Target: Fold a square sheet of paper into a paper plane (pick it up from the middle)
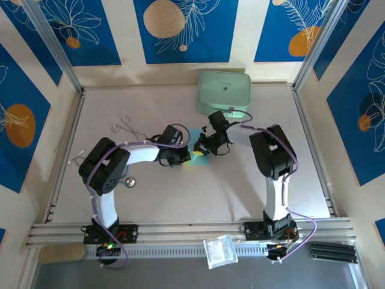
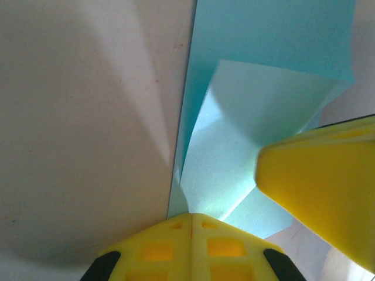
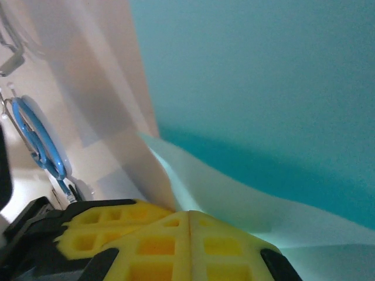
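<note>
**A:** Closest thing up front is the left gripper [image 2: 191,218]. Its yellow waffle-pattern fingers are pressed together with no gap, and the thin sky-blue square sheet of paper [image 2: 269,41] runs right into the seam at their tips. So it's pinching an edge, with a flap lifted just ahead of the jaws.

**B:** Same story on the right gripper [image 3: 188,213]: jaws closed, and the pale underside of the paper curls up out of the tips. My guess on why both pinch is that one anchors the sheet while the other pulls the flap over for a crease. No dart shape yet, so it looks like an early fold.

**A:** Any writing anywhere?

**B:** Nothing readable. The mint-green rounded-corner case [image 1: 224,91], well beyond the right jaws, has a tiny dark mark on the lid that's too small to read. The paper's blank.
</note>
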`<state>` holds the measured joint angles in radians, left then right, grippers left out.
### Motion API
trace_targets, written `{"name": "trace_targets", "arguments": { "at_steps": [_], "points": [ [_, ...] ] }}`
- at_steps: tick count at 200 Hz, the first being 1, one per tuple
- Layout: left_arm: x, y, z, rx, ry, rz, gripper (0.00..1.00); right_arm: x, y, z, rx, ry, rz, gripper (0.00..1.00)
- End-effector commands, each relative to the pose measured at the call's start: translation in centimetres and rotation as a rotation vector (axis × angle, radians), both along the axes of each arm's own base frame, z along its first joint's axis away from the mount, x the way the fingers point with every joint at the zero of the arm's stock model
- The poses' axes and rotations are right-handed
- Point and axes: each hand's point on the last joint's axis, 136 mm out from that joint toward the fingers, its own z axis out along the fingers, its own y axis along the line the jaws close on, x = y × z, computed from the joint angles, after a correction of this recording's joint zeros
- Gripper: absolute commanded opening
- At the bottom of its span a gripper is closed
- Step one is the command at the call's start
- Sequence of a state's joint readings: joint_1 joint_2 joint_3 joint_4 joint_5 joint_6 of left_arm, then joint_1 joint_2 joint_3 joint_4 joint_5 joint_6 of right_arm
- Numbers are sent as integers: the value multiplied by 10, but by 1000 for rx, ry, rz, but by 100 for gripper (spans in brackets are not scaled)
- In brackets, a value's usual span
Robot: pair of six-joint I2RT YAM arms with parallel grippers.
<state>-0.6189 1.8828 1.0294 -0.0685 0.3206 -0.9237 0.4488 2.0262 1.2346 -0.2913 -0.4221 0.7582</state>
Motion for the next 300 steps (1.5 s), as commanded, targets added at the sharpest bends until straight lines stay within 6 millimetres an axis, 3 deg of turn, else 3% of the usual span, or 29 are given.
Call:
{"name": "trace_targets", "arguments": {
  "at_steps": [1, 25, 46, 81, 154, 223, 300],
  "points": [
    [-11, 18, -16, 87, 76, 35, 0, -4, 2, -9, 4, 15, 21, 0],
    [-8, 14, -9, 66, 64, 31, 0, -5, 0, -16, -8, 27, 20, 0],
    [-1, 2, 8, -8, 24, 20, 0, -7, -2, -24, -21, 37, 16, 0],
    [8, -14, 34, -115, -40, 8, 8, -7, -6, -30, -32, 49, 7, 0],
    [-10, 8, -10, -12, 74, 58, 2, -4, -9, -29, -35, 42, 3, 0],
    [-21, 22, -28, 39, 148, 117, 0, 4, 0, 15, 16, -105, 61, 0],
    [-22, 24, -29, 50, 159, 129, 0, -20, 6, -3, 4, -76, 139, 0]
  ]
}}
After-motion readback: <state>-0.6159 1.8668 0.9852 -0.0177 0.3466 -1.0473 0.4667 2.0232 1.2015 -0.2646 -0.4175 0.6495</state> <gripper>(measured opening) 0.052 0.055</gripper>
